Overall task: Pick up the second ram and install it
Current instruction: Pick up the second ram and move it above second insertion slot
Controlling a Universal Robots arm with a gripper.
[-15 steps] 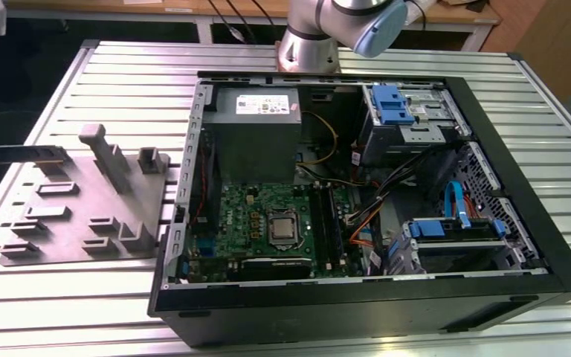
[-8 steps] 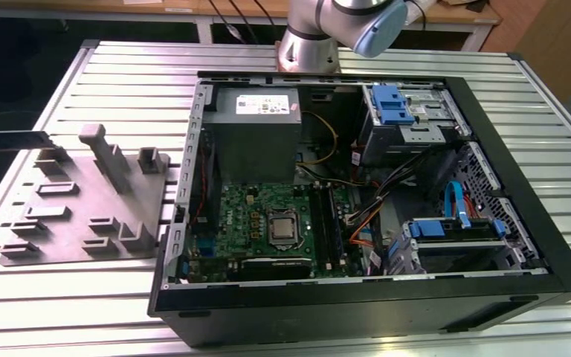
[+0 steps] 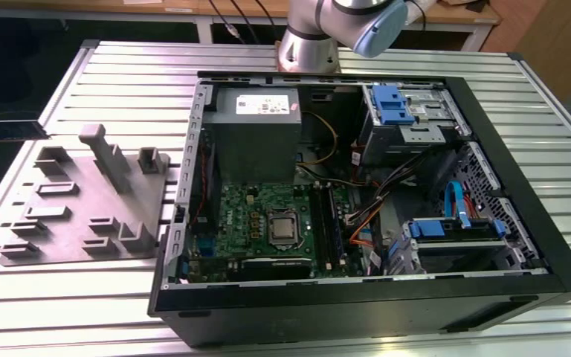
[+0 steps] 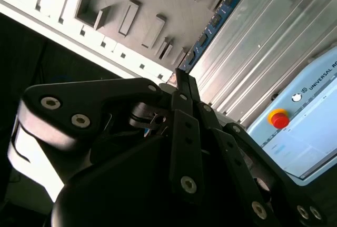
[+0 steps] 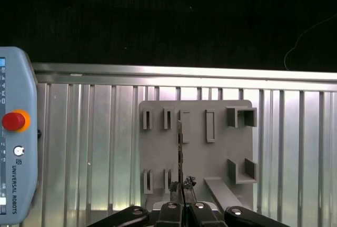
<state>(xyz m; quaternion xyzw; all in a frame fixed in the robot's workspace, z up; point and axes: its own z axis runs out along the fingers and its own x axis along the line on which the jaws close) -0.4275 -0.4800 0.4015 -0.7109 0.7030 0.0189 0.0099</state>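
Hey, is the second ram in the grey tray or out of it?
Out. In the first wrist view the gripper is shut on the second ram, held above the grey tray.

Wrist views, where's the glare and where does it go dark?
In the first wrist view, glare streaks the metal table along its edge, the space beyond is nearly black, and the grey tray is evenly lit. In the second wrist view, the end effector is mostly dark and shadowed, while the table's slats beside the second ram it grips shine pale.
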